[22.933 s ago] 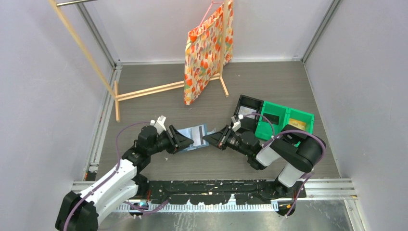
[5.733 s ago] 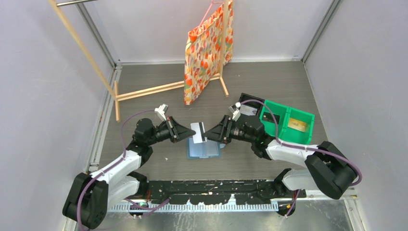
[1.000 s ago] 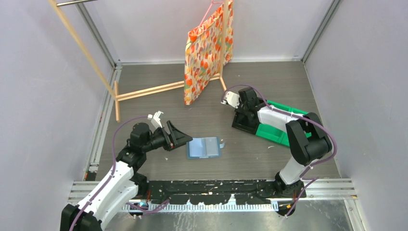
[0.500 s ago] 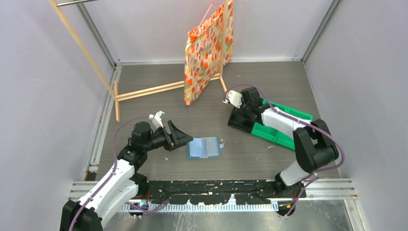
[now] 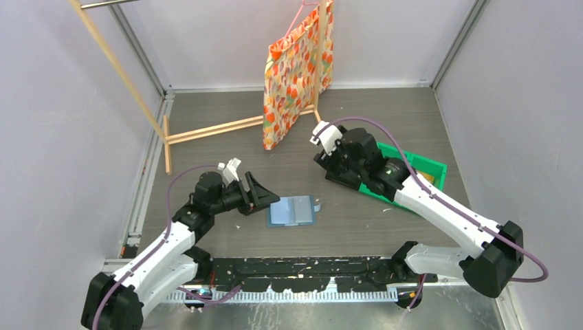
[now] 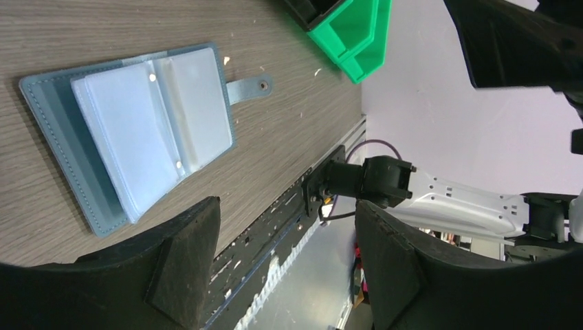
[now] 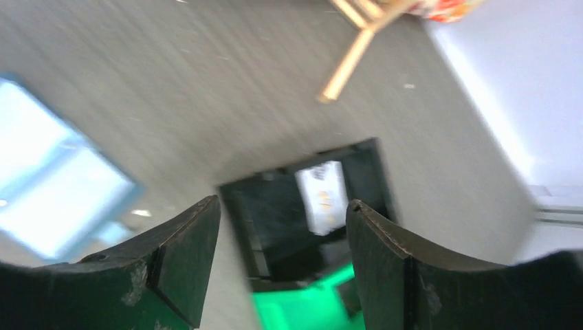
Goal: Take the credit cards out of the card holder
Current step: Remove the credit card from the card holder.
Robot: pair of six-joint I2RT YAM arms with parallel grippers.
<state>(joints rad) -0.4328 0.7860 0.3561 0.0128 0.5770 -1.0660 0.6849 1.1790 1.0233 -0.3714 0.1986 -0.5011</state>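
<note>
The teal-blue card holder (image 5: 291, 211) lies open and flat on the table, its pale sleeves (image 6: 137, 137) facing up with no card showing in them. My left gripper (image 5: 269, 199) is open just left of it, touching nothing; in the left wrist view the left gripper (image 6: 285, 210) has nothing between its fingers. My right gripper (image 5: 342, 167) hangs open over the black bin (image 7: 275, 220), where a whitish credit card (image 7: 323, 196) lies. Through the right gripper (image 7: 282, 205) I see that bin; the view is blurred. A tan card (image 5: 429, 177) lies in the green bin (image 5: 412, 165).
A wooden stand (image 5: 206, 128) with a hanging orange patterned bag (image 5: 292, 69) is at the back. The black and green bins sit side by side right of centre. Grey walls close off both sides, and a metal rail (image 5: 302, 268) runs along the near edge.
My right gripper has gone from shut to open over the black bin, and that arm has swung up and round. My left gripper rose a little.
</note>
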